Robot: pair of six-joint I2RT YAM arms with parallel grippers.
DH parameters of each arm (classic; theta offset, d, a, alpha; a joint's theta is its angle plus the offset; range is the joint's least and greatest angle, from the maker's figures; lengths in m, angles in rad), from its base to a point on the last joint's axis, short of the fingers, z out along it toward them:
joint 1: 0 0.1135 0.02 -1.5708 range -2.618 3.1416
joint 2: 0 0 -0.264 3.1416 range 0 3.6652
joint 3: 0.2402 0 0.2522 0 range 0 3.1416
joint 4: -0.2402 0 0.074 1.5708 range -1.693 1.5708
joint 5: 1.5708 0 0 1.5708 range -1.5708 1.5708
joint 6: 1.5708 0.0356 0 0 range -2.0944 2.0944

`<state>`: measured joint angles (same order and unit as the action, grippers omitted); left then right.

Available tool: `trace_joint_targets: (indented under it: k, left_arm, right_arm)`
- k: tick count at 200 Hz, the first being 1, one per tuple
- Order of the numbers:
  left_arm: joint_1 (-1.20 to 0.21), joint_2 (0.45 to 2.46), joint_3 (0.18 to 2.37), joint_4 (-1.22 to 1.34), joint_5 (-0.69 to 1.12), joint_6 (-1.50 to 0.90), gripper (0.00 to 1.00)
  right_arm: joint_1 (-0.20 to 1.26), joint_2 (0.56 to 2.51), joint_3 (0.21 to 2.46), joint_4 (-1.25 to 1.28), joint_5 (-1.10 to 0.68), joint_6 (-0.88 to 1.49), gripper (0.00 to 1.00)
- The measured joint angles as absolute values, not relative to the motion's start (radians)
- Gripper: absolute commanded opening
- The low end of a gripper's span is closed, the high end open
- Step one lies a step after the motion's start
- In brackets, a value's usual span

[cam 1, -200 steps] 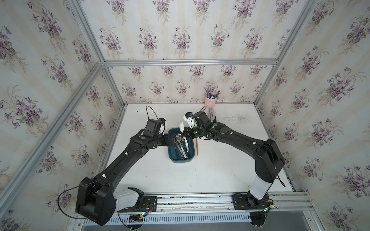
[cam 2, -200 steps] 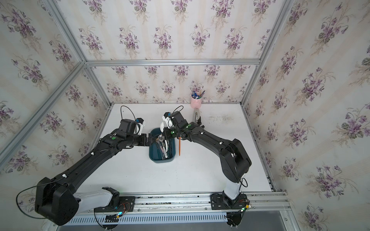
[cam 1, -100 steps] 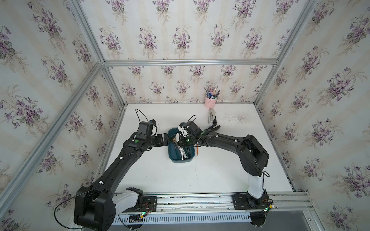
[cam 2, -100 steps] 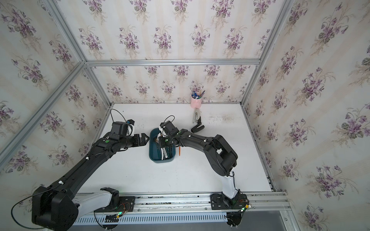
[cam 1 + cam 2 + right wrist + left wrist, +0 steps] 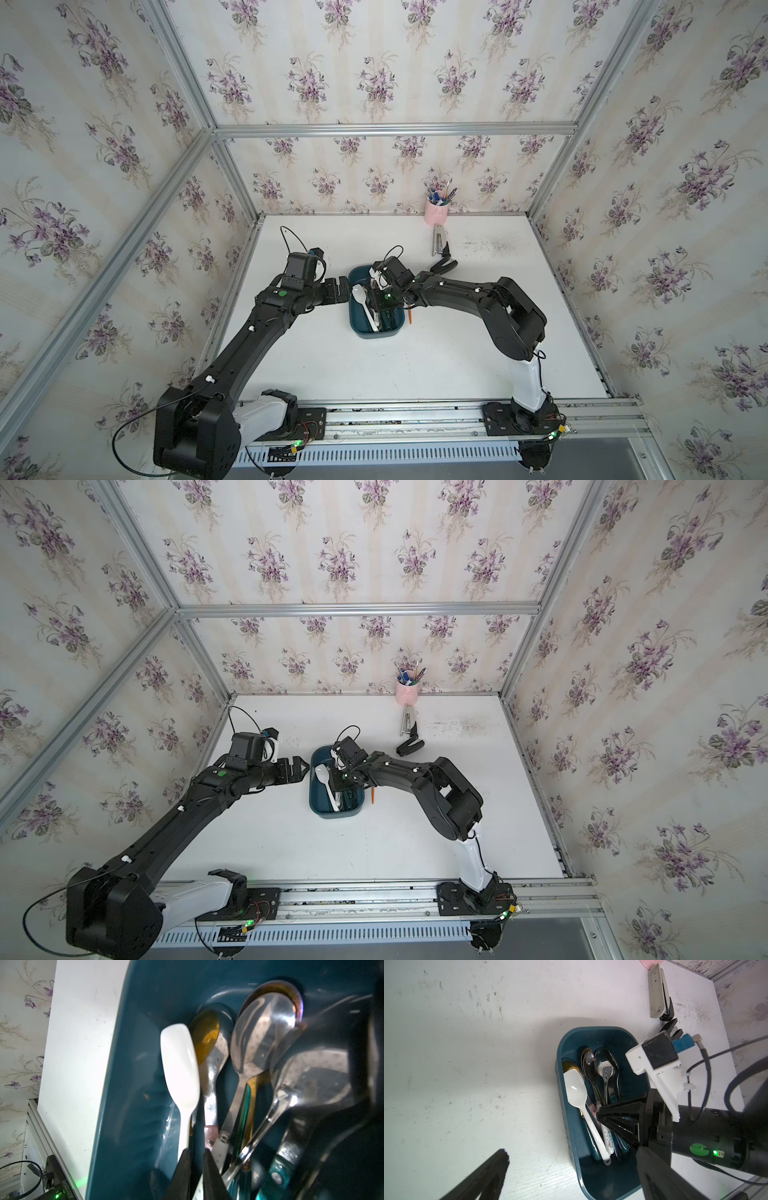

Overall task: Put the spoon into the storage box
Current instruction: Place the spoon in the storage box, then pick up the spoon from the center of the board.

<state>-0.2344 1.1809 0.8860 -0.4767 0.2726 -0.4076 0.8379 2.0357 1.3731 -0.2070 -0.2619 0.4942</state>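
spoon (image 5: 578,1097): the white one, lying inside the storage box along its left wall. Bowl is toward the far end, handle toward the near end, and it rests on top of other cutlery.
storage box (image 5: 376,335): dark teal tub around the middle of the bench (image 5: 374,374), long side running near to far. Pretty full tbh, with a few metal spoons (image 5: 607,1066) side by side to the right of the white one and some coloured handles underneath.
right end effector (image 5: 196,1167): down in the box over the handles. Its fingers are just a crack apart, and in the right wrist view a pale dotted handle shows between them, so something may be pinched in there. The white handle disappears behind one finger, can't tell if they touch.
left end effector (image 5: 344,289): released, spread wide, nothing in it. It hangs just left of the box, well above the rim, and it's not touching.
orange pencil (image 5: 410,316): on the bench just right of the box, partly under the right arm.
pink pen cup (image 5: 436,212): far edge, against the wall, pens sticking out.
silver stapler (image 5: 437,246): just in front of the cup.
black piece (image 5: 445,262): by the stapler's near end, can't make out what it is.
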Motion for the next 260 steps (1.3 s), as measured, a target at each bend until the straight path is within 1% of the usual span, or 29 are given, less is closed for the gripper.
trace_joint_targets:
  k: [30, 67, 114, 153, 177, 220, 260]
  left_arm:
    - [-0.234, 1.182, 0.885, -0.477, 0.272, -0.408, 1.0]
    - [-0.234, 1.219, 0.904, -0.484, 0.268, -0.406, 1.0]
    - [-0.237, 1.281, 0.949, -0.498, 0.259, -0.389, 1.0]
    - [-0.252, 1.328, 0.979, -0.508, 0.242, -0.378, 1.0]
    - [-0.262, 1.352, 0.988, -0.522, 0.217, -0.374, 1.0]
    - [-0.262, 1.353, 0.976, -0.55, 0.176, -0.374, 0.99]
    - [-0.262, 1.346, 0.97, -0.559, 0.156, -0.375, 1.0]
  right_arm:
    - [0.841, 2.033, 1.39, -0.217, -0.245, 0.49, 0.17]
    - [0.844, 1.954, 1.419, -0.276, -0.174, 0.448, 0.3]
    - [0.827, 1.827, 1.462, -0.398, -0.002, 0.385, 0.34]
    - [0.732, 1.777, 1.362, -0.461, 0.062, 0.41, 0.36]
    - [0.686, 1.788, 1.299, -0.472, 0.066, 0.45, 0.37]
    - [0.687, 1.907, 1.296, -0.471, 0.061, 0.464, 0.4]
    - [0.686, 1.977, 1.314, -0.445, 0.059, 0.464, 0.4]
